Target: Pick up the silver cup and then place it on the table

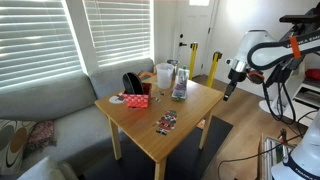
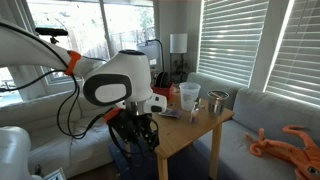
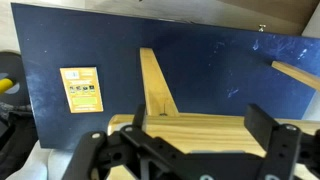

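The silver cup [image 2: 217, 99] stands on the far side of the light-wood table [image 2: 196, 128], by the couch; in an exterior view it looks dark [image 1: 130, 82]. My gripper [image 1: 229, 93] hangs open and empty beside the table's edge, away from the cup, and shows low in front of the table in an exterior view [image 2: 137, 134]. In the wrist view the open jaws [image 3: 204, 135] frame the table's edge [image 3: 200, 124] and one leg; the cup is out of that view.
On the table [image 1: 192, 106] stand a wide whitish cup [image 1: 163, 75], a clear jar [image 1: 180, 88], a red item [image 1: 136, 100] and small packets [image 1: 166, 122]. A grey couch [image 1: 50, 105] is behind it. A dark blue rug [image 3: 220, 60] lies underneath.
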You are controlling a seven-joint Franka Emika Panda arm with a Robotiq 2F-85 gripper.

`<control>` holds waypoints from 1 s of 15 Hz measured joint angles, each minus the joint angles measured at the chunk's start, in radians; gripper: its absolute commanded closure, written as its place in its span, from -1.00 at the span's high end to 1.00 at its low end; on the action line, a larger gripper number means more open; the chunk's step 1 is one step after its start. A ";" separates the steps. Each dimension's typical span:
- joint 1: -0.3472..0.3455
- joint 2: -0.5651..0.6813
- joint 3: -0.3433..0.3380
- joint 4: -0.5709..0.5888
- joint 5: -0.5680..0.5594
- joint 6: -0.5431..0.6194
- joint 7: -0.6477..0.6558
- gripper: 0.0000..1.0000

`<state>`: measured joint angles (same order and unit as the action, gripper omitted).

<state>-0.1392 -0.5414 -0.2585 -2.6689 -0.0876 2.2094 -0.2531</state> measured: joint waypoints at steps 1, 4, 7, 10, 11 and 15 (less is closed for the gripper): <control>0.000 0.000 0.000 0.000 0.000 0.000 0.000 1.00; 0.000 0.000 0.000 0.000 0.000 0.000 0.000 1.00; 0.000 0.000 0.000 0.000 0.000 0.000 0.000 1.00; -0.002 0.004 0.007 0.006 0.021 0.000 0.050 1.00; 0.001 0.011 0.020 0.019 0.047 0.005 0.105 1.00; 0.057 0.067 0.110 0.182 0.223 0.002 0.319 1.00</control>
<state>-0.0819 -0.4743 -0.1483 -2.4870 0.1351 2.2112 0.0661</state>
